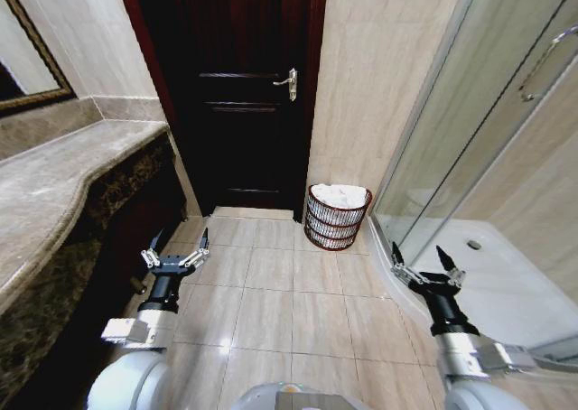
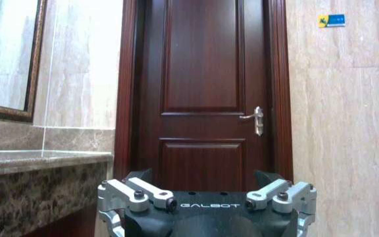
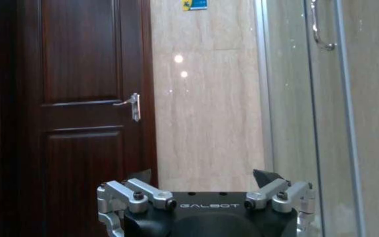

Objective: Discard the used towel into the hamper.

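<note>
Towel: white, bunched, lying inside the hamper, its top showing at rim level. Hamper stands on the floor against the tiled wall, between the dark door and the glass shower enclosure.

Left claw: raised over the floor, well apart from the hamper, near the worktop edge. Fingers spread, nothing between them. Left wrist view confirms: left claw spread and empty, facing the door.

Right claw: raised beside the shower threshold, also spread and empty, nearer to the hamper than the left but not touching it. In the right wrist view the right claw points at the wall between door and shower glass.

Judgement: with the towel resting in the hamper and both claws empty, the discard looks done; the step in hand reads as the finish, arms held clear. Next move calls for little: keep both arms away from hamper and glass. No part of the towel appears to hang over the rim, so no correction seems needed.
</note>
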You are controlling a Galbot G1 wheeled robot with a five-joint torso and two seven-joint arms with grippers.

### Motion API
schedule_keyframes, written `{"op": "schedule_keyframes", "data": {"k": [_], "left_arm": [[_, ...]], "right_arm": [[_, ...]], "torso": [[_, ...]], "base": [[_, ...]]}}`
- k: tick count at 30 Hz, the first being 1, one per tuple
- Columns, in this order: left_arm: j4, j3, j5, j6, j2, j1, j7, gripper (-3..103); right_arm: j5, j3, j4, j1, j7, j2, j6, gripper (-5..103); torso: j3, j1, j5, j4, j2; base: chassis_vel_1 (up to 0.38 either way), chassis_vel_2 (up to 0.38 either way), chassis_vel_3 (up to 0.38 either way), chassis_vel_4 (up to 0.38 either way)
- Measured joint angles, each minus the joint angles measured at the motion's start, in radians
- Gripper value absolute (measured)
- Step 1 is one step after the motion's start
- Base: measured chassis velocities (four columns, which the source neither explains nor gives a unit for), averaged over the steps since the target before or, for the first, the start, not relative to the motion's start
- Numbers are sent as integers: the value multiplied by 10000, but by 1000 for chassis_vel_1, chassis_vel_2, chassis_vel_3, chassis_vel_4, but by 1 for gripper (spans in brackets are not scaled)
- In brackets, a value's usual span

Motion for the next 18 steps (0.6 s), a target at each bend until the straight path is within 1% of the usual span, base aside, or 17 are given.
{"op": "schedule_keyframes", "data": {"k": [3, 4, 10, 18], "left_arm": [[-76, 68, 46, 13, -40, -5, -32, 100], [-76, 68, 46, 13, -40, -5, -32, 100], [-238, 77, 58, 13, -104, 98, -29, 100], [-319, 221, 210, 354, -31, 55, -61, 100]], "right_arm": [[-96, -163, 23, 25, 1, 73, -37, 100], [-96, -163, 23, 25, 1, 73, -37, 100], [-106, -198, 119, 129, 31, 116, -331, 100], [-41, -124, 154, 105, 19, 195, -547, 100]], "torso": [[103, 63, -1, -1, 165], [103, 63, -1, -1, 165], [268, 173, 0, 0, 440], [464, 317, 0, 0, 780]], "base": [[0, 0, 0, 0], [0, 0, 0, 0], [0, 0, 0, 0], [0, 0, 0, 0]]}}
